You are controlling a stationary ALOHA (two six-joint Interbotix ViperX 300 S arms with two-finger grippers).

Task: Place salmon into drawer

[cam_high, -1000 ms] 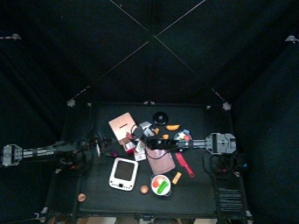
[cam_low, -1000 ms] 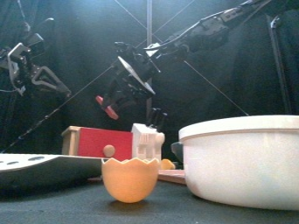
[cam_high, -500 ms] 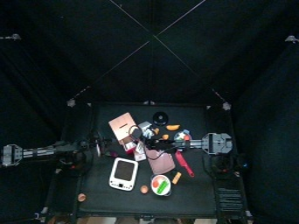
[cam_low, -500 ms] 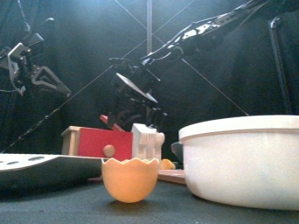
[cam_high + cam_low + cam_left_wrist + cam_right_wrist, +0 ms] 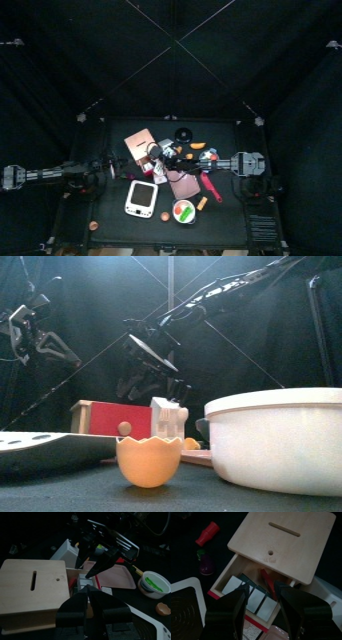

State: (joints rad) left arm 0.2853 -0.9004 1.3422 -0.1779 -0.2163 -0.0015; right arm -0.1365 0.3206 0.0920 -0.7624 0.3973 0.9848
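Right jaws [image 5: 261,604] apart, empty, over the open drawer [image 5: 250,592].

Wooden drawer box [image 5: 139,146] at table centre-left, drawer [image 5: 248,594] pulled out toward the table's middle. Right gripper [image 5: 261,601] directly above the open drawer. Toy cooktop in front of the box. Bowl [image 5: 187,211] to the cooktop's right, egg cup [image 5: 148,461] between the two. Left gripper [image 5: 90,607] raised at the table's left side.
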